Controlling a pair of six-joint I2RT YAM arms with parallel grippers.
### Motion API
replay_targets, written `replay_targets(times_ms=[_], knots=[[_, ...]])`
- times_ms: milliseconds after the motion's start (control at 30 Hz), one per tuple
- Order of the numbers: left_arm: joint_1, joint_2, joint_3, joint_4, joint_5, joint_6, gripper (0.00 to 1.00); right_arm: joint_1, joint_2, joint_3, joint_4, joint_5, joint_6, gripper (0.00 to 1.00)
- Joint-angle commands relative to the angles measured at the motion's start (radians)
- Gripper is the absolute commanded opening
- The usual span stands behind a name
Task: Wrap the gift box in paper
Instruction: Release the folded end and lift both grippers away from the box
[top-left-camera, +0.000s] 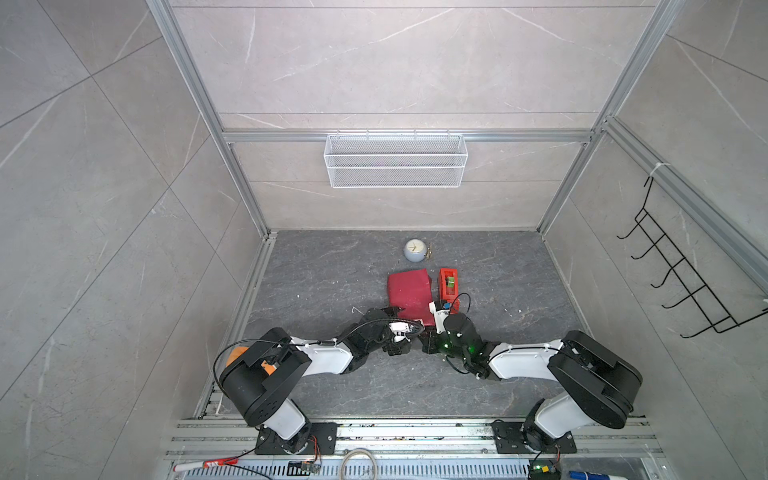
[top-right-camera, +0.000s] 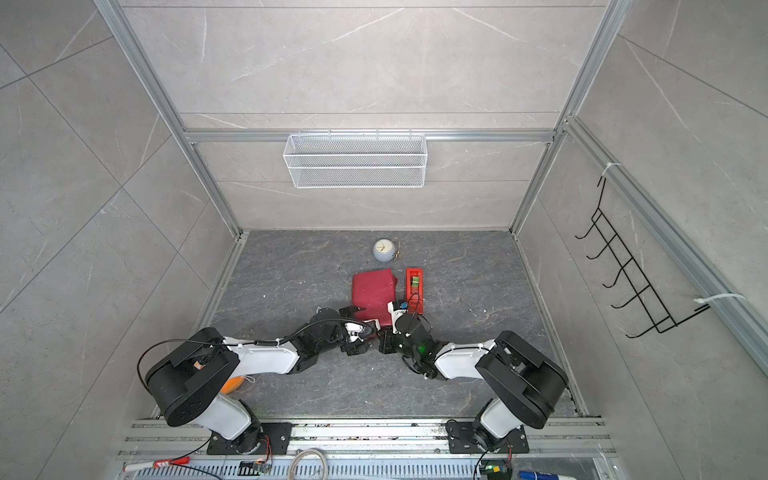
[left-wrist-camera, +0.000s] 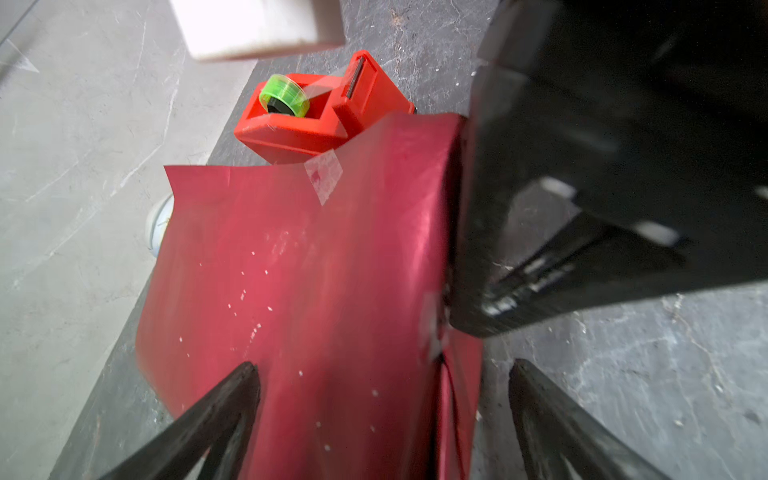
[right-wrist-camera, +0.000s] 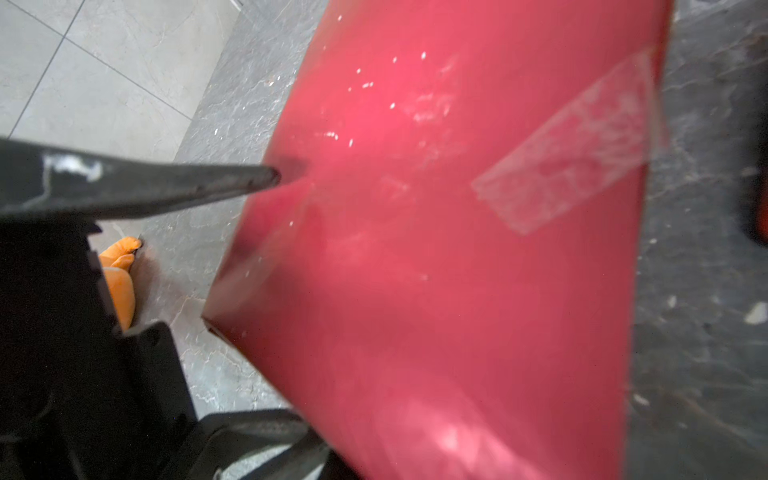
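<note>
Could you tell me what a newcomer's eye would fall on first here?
The dark red paper, folded into a parcel at the centre, stands out first, with tape strips on it. A bright red tape dispenser stands just right of it in both top views, and a small clock sits beyond.

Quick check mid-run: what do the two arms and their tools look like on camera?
The left arm and right arm have white shell links between bulky black joint housings, on black base plates. A ribbed black cable arcs over the left wrist, and green lights glow on the right wrist. The left tool and right tool are black, with fingers tapering to narrow tips.
</note>
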Motion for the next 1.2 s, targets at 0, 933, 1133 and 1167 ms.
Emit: replay_targets(times_ms=[0, 933, 1133, 1167], knots=[[0.013, -0.058, -0.012, 0.047, 0.014, -0.042, 0.95, 0.005, 0.019, 0.013, 0.036, 0.036, 0.021, 0.07], [0.044, -0.349, -0.176, 0.090, -0.126, -0.542, 0.95, 0.018, -0.058, -0.020, 0.017, -0.023, -0.041, 0.11], [0.045, -0.379, -0.122, 0.006, -0.154, -0.709, 0.95, 0.019, -0.034, -0.057, 0.032, -0.010, -0.063, 0.11], [0.045, -0.384, -0.107, -0.021, -0.168, -0.737, 0.95, 0.018, -0.029, -0.052, 0.030, -0.003, -0.068, 0.11]])
